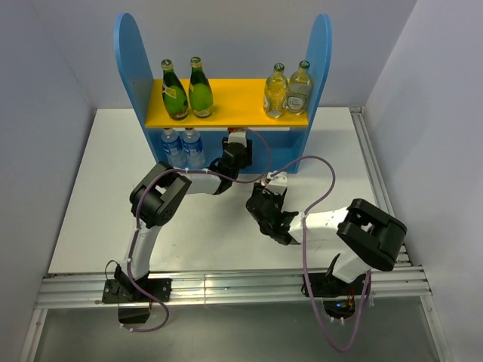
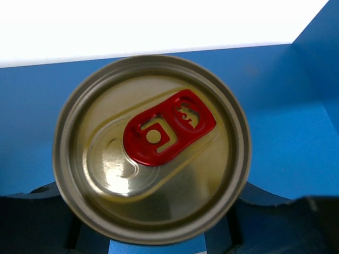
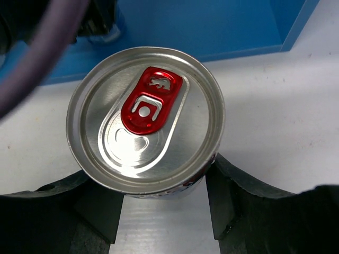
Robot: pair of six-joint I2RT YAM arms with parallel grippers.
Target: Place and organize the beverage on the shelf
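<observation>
The blue shelf point(image 1: 133, 64) stands at the back with a yellow upper board point(image 1: 235, 96). Two green bottles point(image 1: 187, 90) stand on the board's left. Two white-capped water bottles point(image 1: 182, 147) stand on the lower level at the left. My left gripper point(image 1: 236, 148) reaches into the lower level and is shut on a can with a red tab point(image 2: 153, 148), its blue floor and side wall around it. My right gripper point(image 1: 266, 202) hangs over the table in front of the shelf, with a finger point(image 3: 225, 196) on each side of a second silver can point(image 3: 145, 119).
Two pale yellowish glass bottles point(image 1: 287, 90) occupy the right of the upper board. The left arm's cable point(image 3: 37, 47) crosses the right wrist view's top left. White walls close in on both sides, and a metal rail point(image 1: 226, 285) runs along the near edge.
</observation>
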